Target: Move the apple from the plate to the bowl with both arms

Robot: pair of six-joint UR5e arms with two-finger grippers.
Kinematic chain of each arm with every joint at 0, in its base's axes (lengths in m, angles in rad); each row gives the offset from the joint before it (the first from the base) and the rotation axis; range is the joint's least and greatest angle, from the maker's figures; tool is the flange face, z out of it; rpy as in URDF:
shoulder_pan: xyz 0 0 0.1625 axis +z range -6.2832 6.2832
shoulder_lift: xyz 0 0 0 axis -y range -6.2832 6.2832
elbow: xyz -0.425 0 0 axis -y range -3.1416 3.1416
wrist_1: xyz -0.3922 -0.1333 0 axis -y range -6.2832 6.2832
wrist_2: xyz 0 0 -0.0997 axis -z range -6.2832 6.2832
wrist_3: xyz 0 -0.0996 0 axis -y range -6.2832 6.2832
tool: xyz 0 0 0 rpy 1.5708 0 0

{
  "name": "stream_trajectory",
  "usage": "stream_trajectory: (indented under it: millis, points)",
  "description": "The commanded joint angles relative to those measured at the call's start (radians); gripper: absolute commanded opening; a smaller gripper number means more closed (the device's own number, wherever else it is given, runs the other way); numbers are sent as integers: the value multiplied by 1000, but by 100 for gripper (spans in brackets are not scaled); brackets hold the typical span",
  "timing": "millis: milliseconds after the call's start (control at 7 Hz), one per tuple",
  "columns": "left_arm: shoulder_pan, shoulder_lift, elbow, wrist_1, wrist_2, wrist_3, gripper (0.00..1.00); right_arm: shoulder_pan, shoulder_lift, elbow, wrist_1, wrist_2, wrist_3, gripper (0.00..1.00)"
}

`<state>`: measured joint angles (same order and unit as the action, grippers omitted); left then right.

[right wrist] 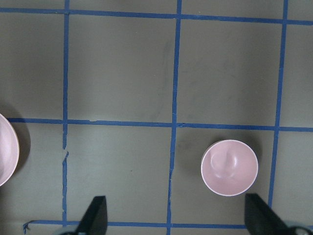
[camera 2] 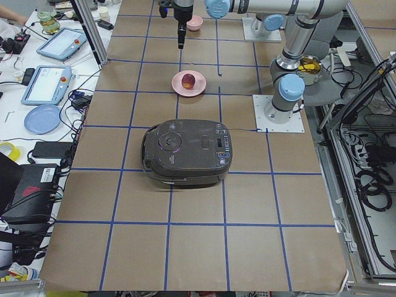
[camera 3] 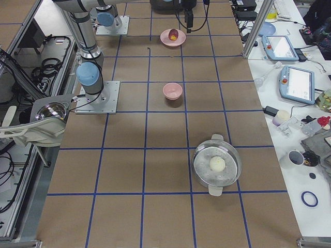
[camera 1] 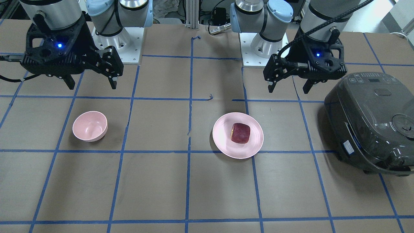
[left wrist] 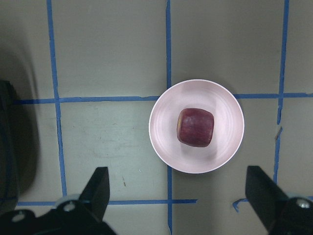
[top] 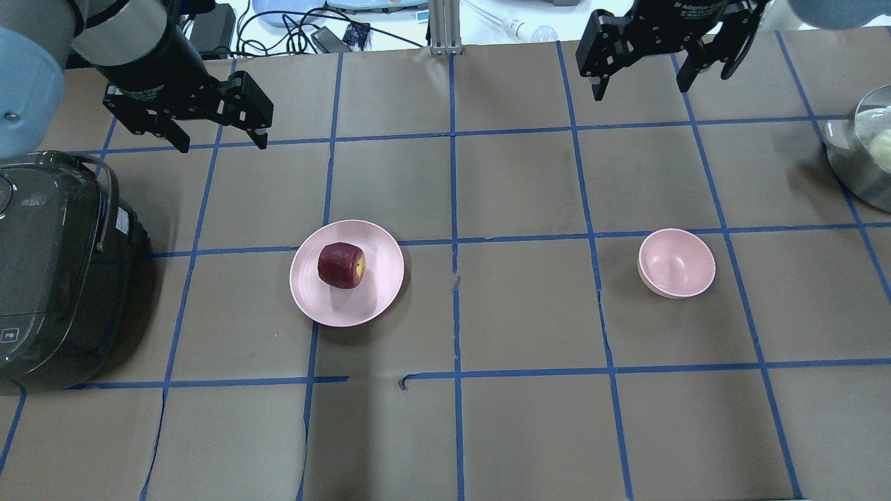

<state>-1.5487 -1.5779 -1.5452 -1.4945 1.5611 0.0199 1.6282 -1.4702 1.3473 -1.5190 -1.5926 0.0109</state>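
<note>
The dark red apple lies on the pale pink plate near the table's middle. The small pink bowl stands empty on the robot's right side. My left gripper is open and empty, raised behind the plate; its wrist view shows the apple on the plate between the spread fingers. My right gripper is open and empty, raised behind the bowl, which shows in its wrist view.
A dark grey rice cooker stands at the table's end on my left, close to the left arm. A steel pot holding a pale round item stands at the far right end. Blue tape lines grid the brown table.
</note>
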Motion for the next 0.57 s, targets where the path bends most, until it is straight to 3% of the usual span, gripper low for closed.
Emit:
stream_trajectory:
  millis: [0,429]
  points:
    - [-1,-8,4,3,8,0,100,-5,1,1,5,-1,0,100]
    - [1,-10,7,3,4,0,100,-17,7,3,5,-1,-17,100]
